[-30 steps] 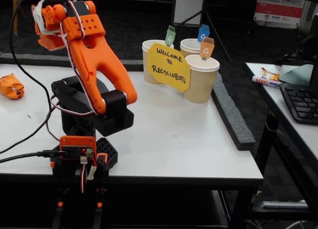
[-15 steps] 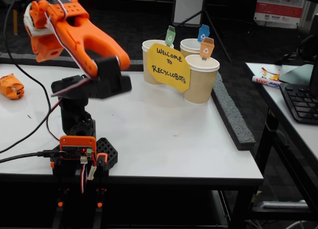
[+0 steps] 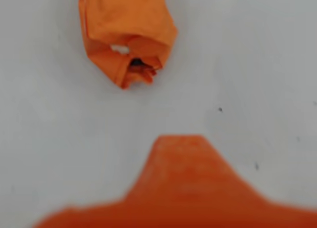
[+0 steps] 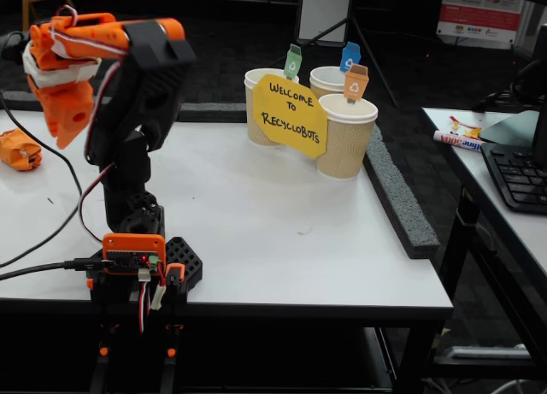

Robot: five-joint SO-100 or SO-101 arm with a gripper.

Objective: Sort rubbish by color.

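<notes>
We see one orange paper wad [image 4: 19,149] lying on the white worktop [image 4: 282,223], far over at the left edge of the fixed view. In the wrist view the same orange wad [image 3: 126,35] sits at the top of the picture, crumpled and flat on the worktop [image 3: 257,65], with a little dark hole in its folds. We do not see a green or a light blue wad in either view.

The orange claw [image 4: 67,125] hangs in the air above the worktop, up and to the right of the wad, pointing down. It is near the wad but not touching it. In the wrist view one orange tip of the claw [image 3: 181,154] pokes up from the bottom edge (it is very blurry), and bare worktop lies between it and the wad. We cannot tell if the claw is open or closed, because we only see part of it. It holds nothing that we can see.

The arm's black and orange base [image 4: 137,261] stands at the front left of the worktop, with wires running off to the left.

Three paper cups [image 4: 346,136] stand close together at the back of the worktop, well apart from the wad. Each cup has a small colored tag [image 4: 355,82] sticking up. A yellow sign [image 4: 289,114] leans in front of the cups.
</notes>
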